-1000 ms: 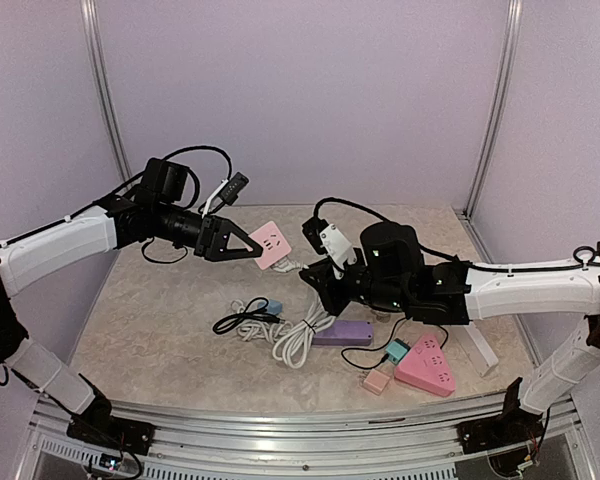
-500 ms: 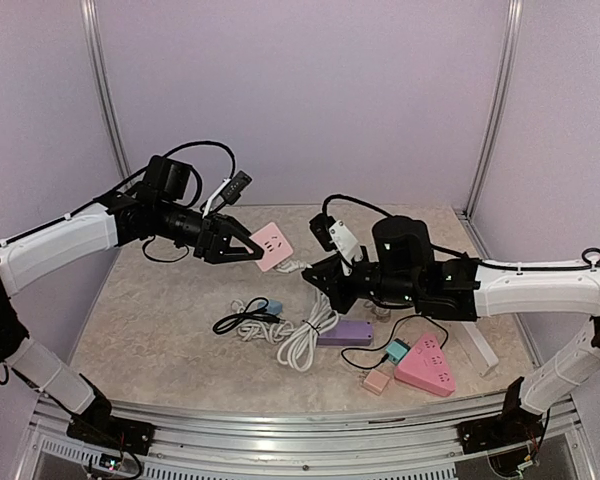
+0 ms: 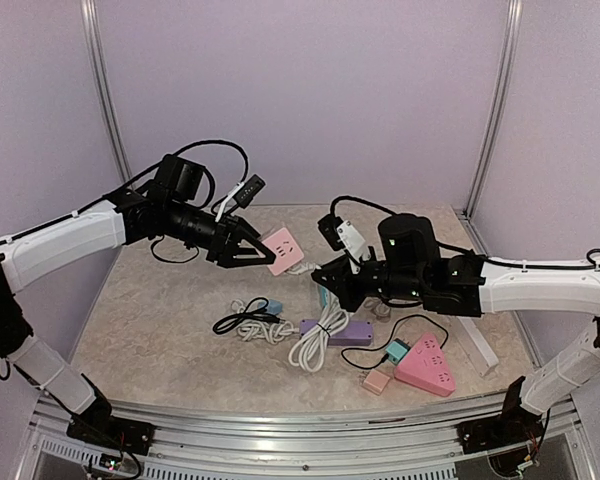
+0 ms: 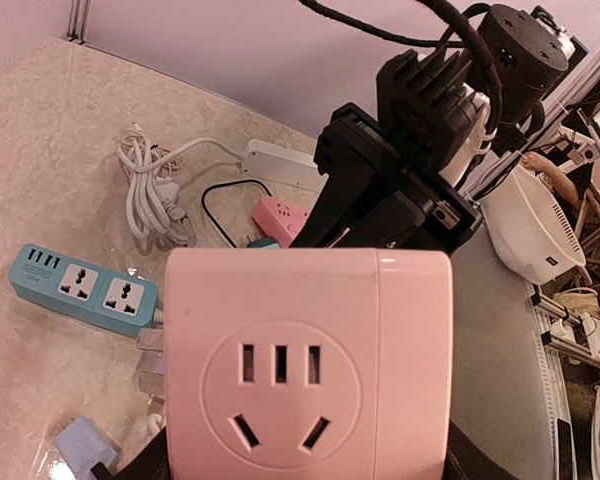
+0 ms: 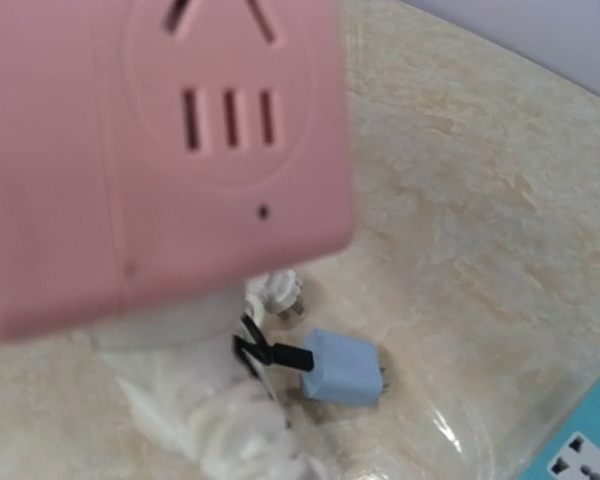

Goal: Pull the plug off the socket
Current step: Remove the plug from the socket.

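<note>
My left gripper (image 3: 265, 250) is shut on a pink cube socket (image 3: 283, 250) and holds it in the air above the table. The socket fills the left wrist view (image 4: 300, 370), and its facing outlets are empty. My right gripper (image 3: 325, 275) is right beside the socket. It seems shut on the white plug (image 3: 303, 266), whose white cord (image 3: 315, 340) hangs down to a coil. In the right wrist view the socket (image 5: 150, 150) is at top left. The blurred white plug (image 5: 165, 335) sits against its underside. My right fingers are hidden there.
On the table lie a purple power strip (image 3: 345, 331), a pink triangular strip (image 3: 425, 362), a teal adapter (image 3: 397, 350), a small pink adapter (image 3: 377, 382) and a blue adapter (image 3: 273, 305) with a black cord (image 3: 235, 322). A teal strip (image 4: 80, 290) lies below the socket.
My left arm has carried the pink socket to the right. My right gripper has moved slightly right. The white cord coil has shifted slightly right.
</note>
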Tool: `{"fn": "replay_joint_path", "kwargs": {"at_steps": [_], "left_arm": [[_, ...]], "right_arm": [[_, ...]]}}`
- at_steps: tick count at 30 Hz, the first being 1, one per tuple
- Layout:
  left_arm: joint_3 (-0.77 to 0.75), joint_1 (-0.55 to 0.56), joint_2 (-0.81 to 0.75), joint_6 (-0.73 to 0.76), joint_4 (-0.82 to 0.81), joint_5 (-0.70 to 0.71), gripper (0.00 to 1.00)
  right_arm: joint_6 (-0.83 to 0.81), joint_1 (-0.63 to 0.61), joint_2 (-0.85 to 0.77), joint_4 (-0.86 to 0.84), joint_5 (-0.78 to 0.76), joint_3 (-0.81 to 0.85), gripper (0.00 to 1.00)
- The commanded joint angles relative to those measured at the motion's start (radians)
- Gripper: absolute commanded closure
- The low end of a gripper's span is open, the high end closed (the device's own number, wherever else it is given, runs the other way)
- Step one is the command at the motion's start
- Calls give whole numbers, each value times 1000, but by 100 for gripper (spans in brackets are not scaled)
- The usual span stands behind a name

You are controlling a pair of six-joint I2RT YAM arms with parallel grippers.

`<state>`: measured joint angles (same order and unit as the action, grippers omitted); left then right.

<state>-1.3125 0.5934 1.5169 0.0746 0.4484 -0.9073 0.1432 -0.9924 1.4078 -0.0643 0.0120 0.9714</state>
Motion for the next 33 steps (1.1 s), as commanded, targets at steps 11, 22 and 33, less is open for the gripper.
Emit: {"fn": "replay_joint_path", "kwargs": {"at_steps": [11,22,33], "left_arm": [[80,-112,-67,-110,-102,107,92],[42,-69,-67,8,-10,-33,91],[21,-53,-63,35,32,-115,91]], "right_arm": [[95,-64,11,-110,68,-27,100],[69,-22,-54,-35,141,-2,75],[7,70,-29,104,398,43,33]]}}
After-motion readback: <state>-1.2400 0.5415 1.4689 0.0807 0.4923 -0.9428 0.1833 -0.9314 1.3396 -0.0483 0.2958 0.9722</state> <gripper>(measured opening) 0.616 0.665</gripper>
